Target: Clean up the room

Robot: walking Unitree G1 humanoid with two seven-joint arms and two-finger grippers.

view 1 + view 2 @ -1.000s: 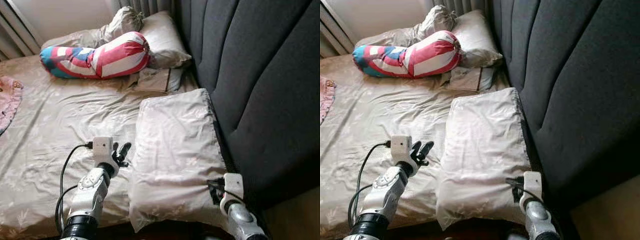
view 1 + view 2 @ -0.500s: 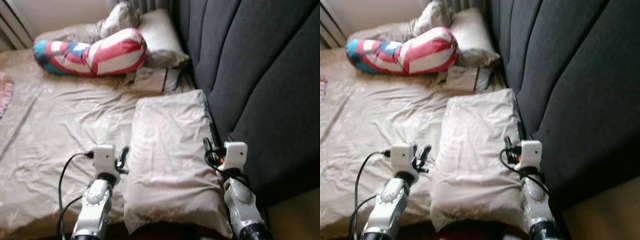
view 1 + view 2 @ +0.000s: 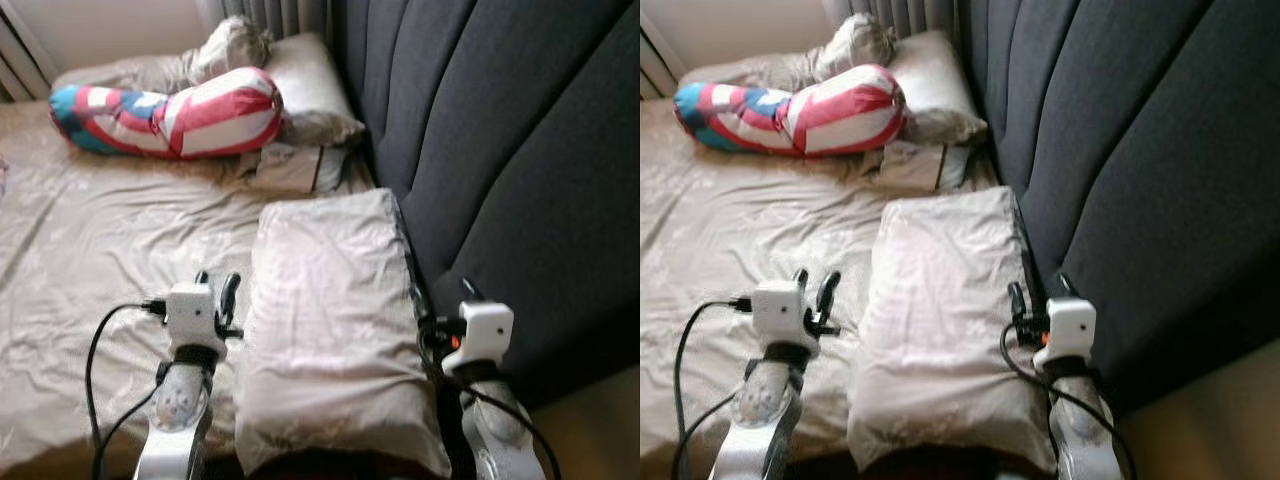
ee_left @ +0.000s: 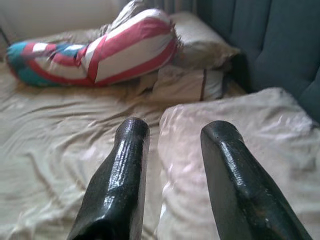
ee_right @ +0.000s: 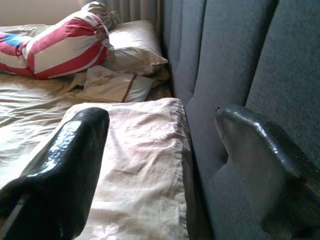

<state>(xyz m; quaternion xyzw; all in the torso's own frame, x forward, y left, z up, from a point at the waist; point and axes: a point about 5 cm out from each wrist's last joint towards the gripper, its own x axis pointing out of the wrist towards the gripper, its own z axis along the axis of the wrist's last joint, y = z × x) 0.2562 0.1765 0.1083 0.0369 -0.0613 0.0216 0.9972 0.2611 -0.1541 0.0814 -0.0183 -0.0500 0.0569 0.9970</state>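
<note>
A beige pillow (image 3: 330,320) lies flat on the bed (image 3: 90,240) against the dark headboard (image 3: 500,150). Left gripper (image 3: 216,287), fingers parted and empty, hovers just beside its left edge. Right gripper (image 3: 1037,291), fingers spread wide and empty, straddles its right edge by the headboard.

The near end of the pillow (image 3: 335,330) is in view just above the bottom of both eye views, and its headboard-side edge is partly covered by the right end effector (image 3: 1037,293) and its arm. The striped bolster (image 3: 170,110) hides part of the 2 pillows (image 3: 300,85) stacked behind it at the head of the bed (image 3: 90,240). Both arms are cut off below the wrist at the bottom edge, and both wrist views are soft close to the fingers (image 4: 125,170).
</note>
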